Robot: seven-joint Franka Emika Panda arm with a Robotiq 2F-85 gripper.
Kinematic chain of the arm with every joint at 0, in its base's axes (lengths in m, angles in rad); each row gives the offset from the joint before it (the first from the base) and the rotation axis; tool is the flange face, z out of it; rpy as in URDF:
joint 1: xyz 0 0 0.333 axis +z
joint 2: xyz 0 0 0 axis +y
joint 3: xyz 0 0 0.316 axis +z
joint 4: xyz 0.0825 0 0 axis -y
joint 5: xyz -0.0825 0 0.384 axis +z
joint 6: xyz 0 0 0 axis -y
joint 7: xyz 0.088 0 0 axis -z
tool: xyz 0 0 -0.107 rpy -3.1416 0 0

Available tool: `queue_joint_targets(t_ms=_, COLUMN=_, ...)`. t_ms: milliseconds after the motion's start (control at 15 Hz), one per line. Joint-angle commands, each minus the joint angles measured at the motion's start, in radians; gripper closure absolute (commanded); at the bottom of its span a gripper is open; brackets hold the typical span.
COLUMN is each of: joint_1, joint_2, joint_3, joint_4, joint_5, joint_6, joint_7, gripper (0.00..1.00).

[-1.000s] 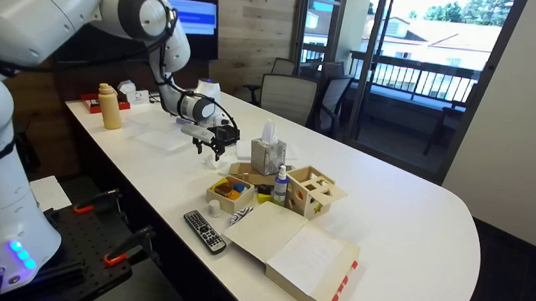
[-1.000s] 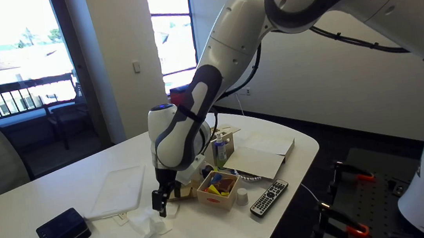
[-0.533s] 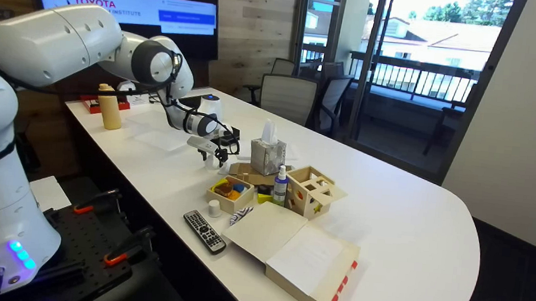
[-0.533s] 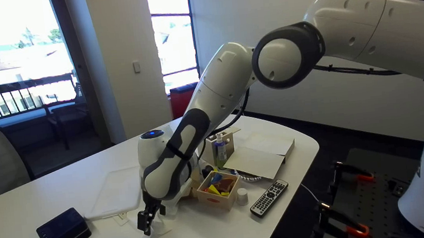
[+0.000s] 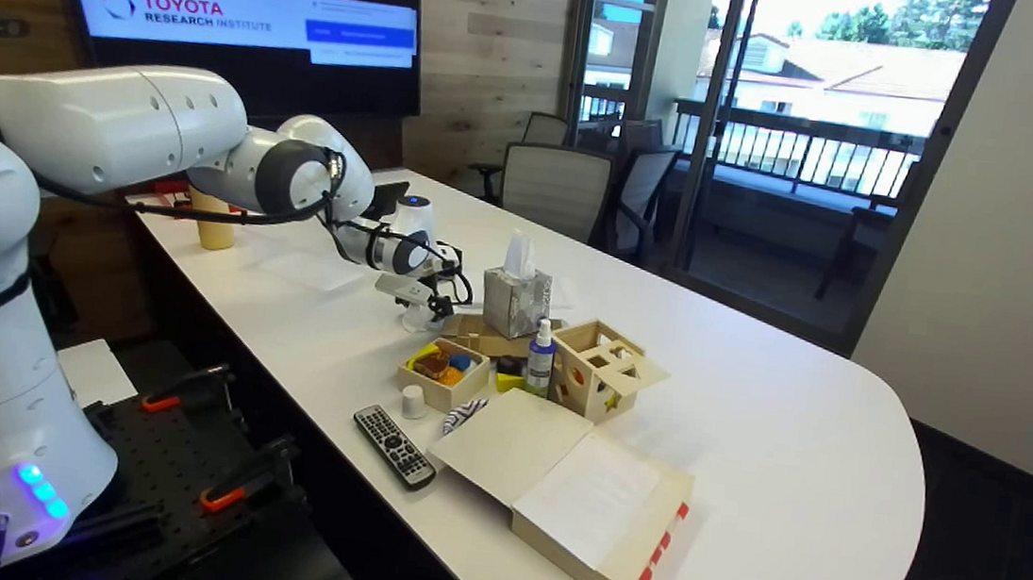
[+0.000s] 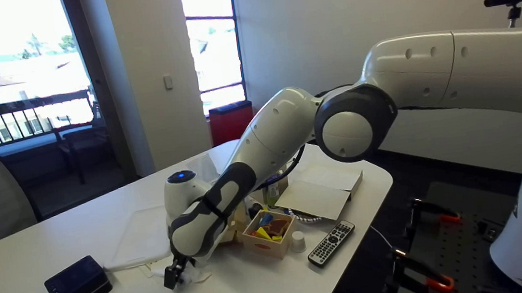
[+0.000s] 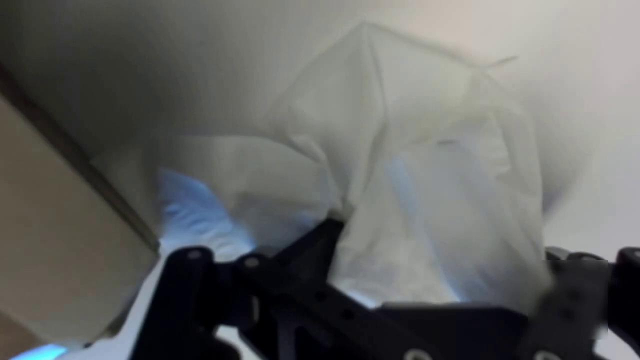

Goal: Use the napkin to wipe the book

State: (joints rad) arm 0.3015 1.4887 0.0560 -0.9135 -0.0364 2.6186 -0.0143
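Where the napkin (image 7: 420,175) lies: on the table (image 5: 809,403), crumpled, within the span of the gripper (image 7: 445,245).
Fingers (image 7: 315,245): apart, napkin between, no firm pinch visible.
Napkin feel: probably very light, limp, easily torn.
Best hold: likely the raised central fold, bunched enough to wipe the book (image 5: 568,489).

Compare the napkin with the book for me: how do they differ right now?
The napkin is thin and crumpled; the book is a thick block lying open, with red tabs along one edge.
The napkin is clearly smaller than the book.
The napkin sits between the open jaws of the gripper, while the book lies apart from it.
Both are pale.
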Motion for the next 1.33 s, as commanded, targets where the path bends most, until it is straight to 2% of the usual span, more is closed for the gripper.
queue_joint_targets(t_ms=0, joint_1=0.004, joint_2=-0.001, joint_3=-0.020, joint_4=0.017, joint_5=-0.019, joint_6=-0.033, joint_7=0.015, gripper=0.66)
queue_joint_targets(t_ms=267, joint_1=-0.009, joint_2=-0.005, joint_3=0.002, joint_4=0.086, joint_5=-0.008, joint_6=-0.161, joint_7=-0.001, gripper=0.96)
queue_joint_targets(t_ms=333, joint_1=-0.009, joint_2=-0.006, joint_3=-0.002, joint_4=0.120, joint_5=-0.009, joint_6=-0.219, joint_7=0.003, gripper=1.00)
queue_joint_targets(t_ms=600, joint_1=-0.017, joint_2=-0.116, joint_3=-0.025, joint_4=0.100, joint_5=-0.006, joint_6=-0.388, joint_7=0.009, gripper=0.97)
queue_joint_targets(t_ms=800, joint_1=-0.036, joint_2=-0.218, joint_3=-0.078, joint_4=0.058, joint_5=-0.008, joint_6=-0.477, joint_7=0.068, gripper=0.97)
queue_joint_targets(t_ms=1000, joint_1=-0.091, joint_2=-0.314, joint_3=-0.114, joint_4=0.003, joint_5=0.015, joint_6=-0.572, joint_7=0.106, gripper=0.97)
queue_joint_targets(t_ms=1267, joint_1=-0.199, joint_2=-0.443, joint_3=-0.112, joint_4=-0.113, joint_5=0.068, joint_6=-0.663, joint_7=0.108, gripper=0.97)
